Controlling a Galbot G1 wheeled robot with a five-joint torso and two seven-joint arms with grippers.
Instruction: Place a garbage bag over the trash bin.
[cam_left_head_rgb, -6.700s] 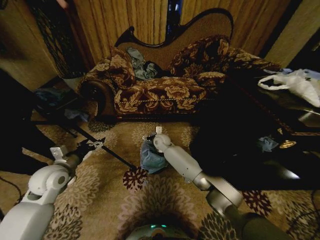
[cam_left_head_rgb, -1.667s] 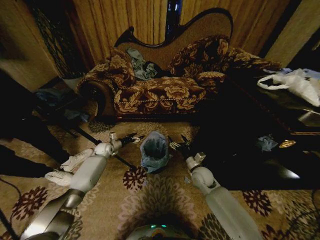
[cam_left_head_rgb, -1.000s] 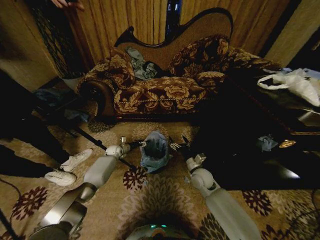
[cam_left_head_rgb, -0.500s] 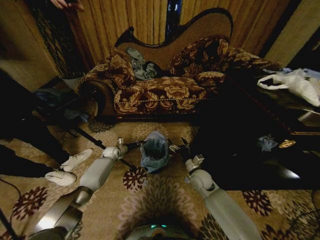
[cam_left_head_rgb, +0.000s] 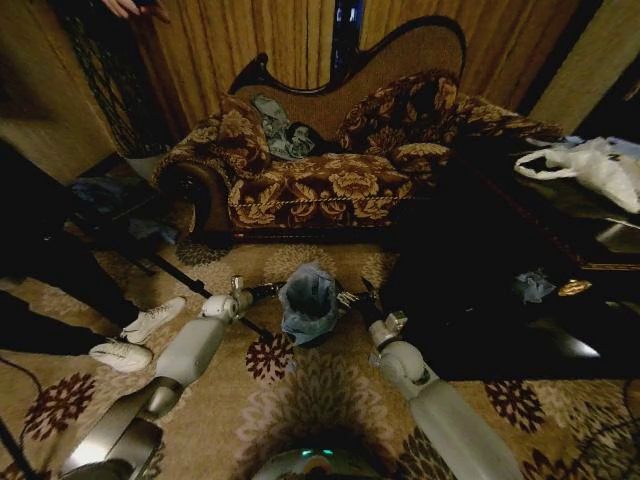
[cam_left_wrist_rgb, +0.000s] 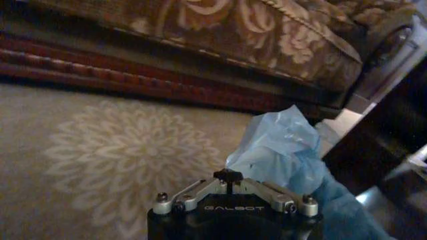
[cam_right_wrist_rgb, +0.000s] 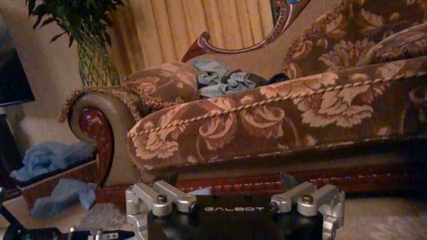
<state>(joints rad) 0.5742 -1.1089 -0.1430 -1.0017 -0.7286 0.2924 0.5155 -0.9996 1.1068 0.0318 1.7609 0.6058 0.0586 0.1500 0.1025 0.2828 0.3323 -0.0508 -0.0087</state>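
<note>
The garbage bag (cam_left_head_rgb: 308, 300), pale blue-grey film, stands draped on the carpet in front of the sofa with its mouth open upward. The trash bin is hidden under the film. My left gripper (cam_left_head_rgb: 272, 290) is at the bag's left rim. In the left wrist view the left gripper (cam_left_wrist_rgb: 228, 173) has its linkage folded shut, with the blue film (cam_left_wrist_rgb: 280, 150) right at its tip. My right gripper (cam_left_head_rgb: 352, 293) sits just off the bag's right rim. The right wrist view shows the right gripper (cam_right_wrist_rgb: 230, 195) with fingers spread wide and nothing between them.
A floral sofa (cam_left_head_rgb: 320, 185) stands close behind the bag. A dark low table (cam_left_head_rgb: 520, 300) carrying a white plastic bag (cam_left_head_rgb: 590, 165) is at the right. White sneakers (cam_left_head_rgb: 135, 335) and a black pole (cam_left_head_rgb: 190, 280) lie on the carpet at the left.
My right arm has come off the top of the bag and now sits at its right side. My left gripper has closed in from the left onto the bag's rim.
</note>
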